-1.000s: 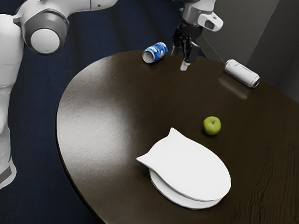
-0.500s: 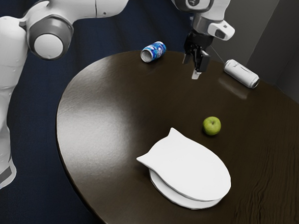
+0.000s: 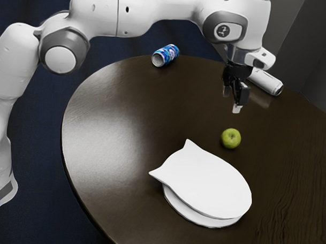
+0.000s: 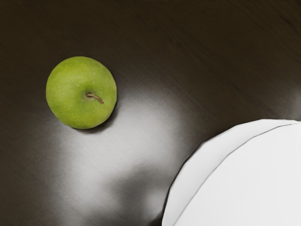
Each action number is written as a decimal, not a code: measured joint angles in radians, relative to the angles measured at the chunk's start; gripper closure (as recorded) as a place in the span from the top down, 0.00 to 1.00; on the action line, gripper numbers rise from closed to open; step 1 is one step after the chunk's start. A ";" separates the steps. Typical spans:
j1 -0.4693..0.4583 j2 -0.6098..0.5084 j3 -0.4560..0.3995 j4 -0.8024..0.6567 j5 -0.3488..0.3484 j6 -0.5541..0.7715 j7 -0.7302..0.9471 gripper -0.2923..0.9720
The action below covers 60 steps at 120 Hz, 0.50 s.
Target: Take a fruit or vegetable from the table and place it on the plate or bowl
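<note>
The gripper [image 3: 236,101] hangs point-down above the dark tabletop [image 3: 120,131], its two black fingers a modest way apart with nothing between them and nothing touching them. It sits toward the far right of the exterior view, just in front of a silver can [image 3: 264,80] lying on its side at the far edge. The green apple [image 3: 231,138] rests on the tabletop a little nearer than the gripper and almost straight below it, clear of it. Nearer again, toward the exterior view's left of the apple, lies the white plate [image 3: 204,182], a flat piece with two pointed ears stacked on a round one; apple and plate are near each other but apart. The exterior view also takes in the white arm [image 3: 156,14] reaching across from the left and a blue can [image 3: 165,54] lying at the far rim, well away from the apple. The wrist view looks down on the apple [image 4: 81,92], showing its short brown stem pointing up, a pale sheen on the tabletop [image 4: 197,52] beside it, and the doubled edge of the plate [image 4: 249,183].
</note>
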 joint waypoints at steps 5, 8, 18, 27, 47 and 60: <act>0.000 0.003 -0.011 0.000 -0.002 0.010 -0.002 0.77; 0.000 0.004 -0.018 0.000 -0.002 0.017 -0.003 0.77; 0.000 0.019 -0.040 0.000 -0.004 0.036 -0.007 0.77; 0.000 0.039 -0.048 0.002 -0.005 0.048 -0.010 0.77; 0.000 0.059 -0.063 0.005 -0.006 0.065 -0.016 0.77; 0.000 0.069 -0.064 0.005 -0.006 0.081 -0.018 0.77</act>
